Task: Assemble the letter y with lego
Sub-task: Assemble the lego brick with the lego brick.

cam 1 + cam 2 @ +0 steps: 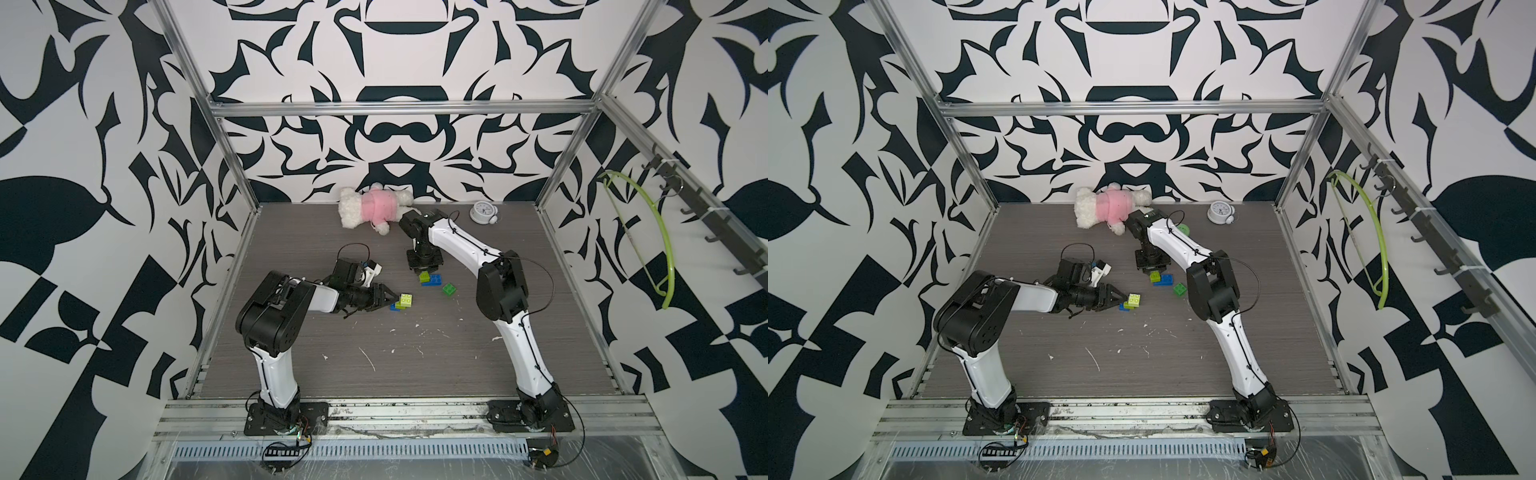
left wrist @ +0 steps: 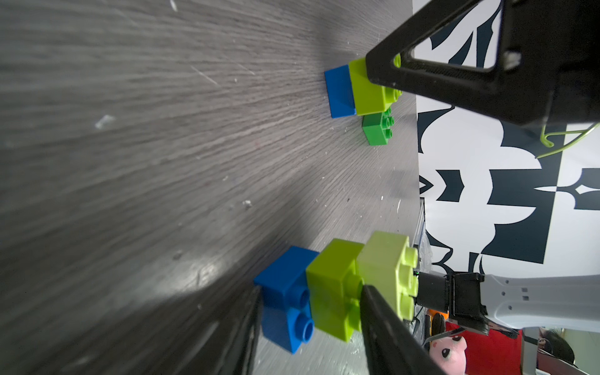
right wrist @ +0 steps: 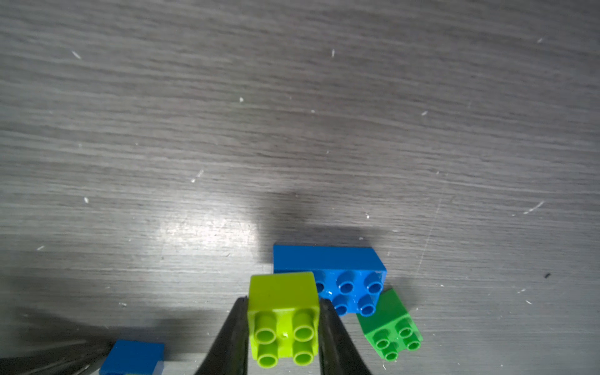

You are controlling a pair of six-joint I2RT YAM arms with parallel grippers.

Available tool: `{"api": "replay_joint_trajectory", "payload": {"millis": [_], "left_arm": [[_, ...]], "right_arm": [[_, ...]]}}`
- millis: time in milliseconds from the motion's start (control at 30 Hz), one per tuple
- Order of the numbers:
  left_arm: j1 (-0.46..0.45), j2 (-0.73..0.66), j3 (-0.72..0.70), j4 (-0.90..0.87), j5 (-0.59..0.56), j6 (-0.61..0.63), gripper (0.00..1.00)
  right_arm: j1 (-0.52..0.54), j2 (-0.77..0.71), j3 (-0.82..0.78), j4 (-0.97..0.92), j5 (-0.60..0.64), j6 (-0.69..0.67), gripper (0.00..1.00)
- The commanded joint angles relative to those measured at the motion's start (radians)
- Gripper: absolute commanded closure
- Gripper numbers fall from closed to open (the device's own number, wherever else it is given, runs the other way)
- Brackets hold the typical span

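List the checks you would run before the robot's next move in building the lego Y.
1. Right gripper shut on lime green brick: ok.
2. That brick seated on wide blue brick: cannot tell; it overlaps one end.
3. Dark green brick ungripped, beside the blue: ok.
4. Left gripper gripping the three-brick stack: cannot tell.
5. Assembly finished: not ok; two brick groups lie apart.

The scene was lit brightly and evenly. Glare was recorded on the desk in the right wrist view. Edge distortion was noted in both top views.
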Motion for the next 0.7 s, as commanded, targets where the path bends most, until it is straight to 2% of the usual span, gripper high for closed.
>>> {"api": "replay_joint_trajectory", "payload": {"millis": [0, 300, 400, 667], "left_arm": [[0.020, 0.112, -0.079, -0.313, -0.239, 0.006, 0.46], [0.022, 0.111, -0.080, -0.313, -0.239, 0.006, 0.46], [0.022, 0.111, -0.079, -0.314, -0.238, 0.006, 0.46], [0.028, 0.111, -0.079, -0.313, -0.239, 0.006, 0.46]], "right_arm": [[0.013, 0.014, -0.029, 0.039, 0.008, 0.024, 0.87], [0.018, -0.020, -0.127, 0.095, -0.002, 0.058, 0.87], [0.017, -0.022, -0.165, 0.094, 0.028, 0.066, 0.90], [0.019, -0.103, -0.377, 0.184, 0.103, 0.099, 0.96]]}}
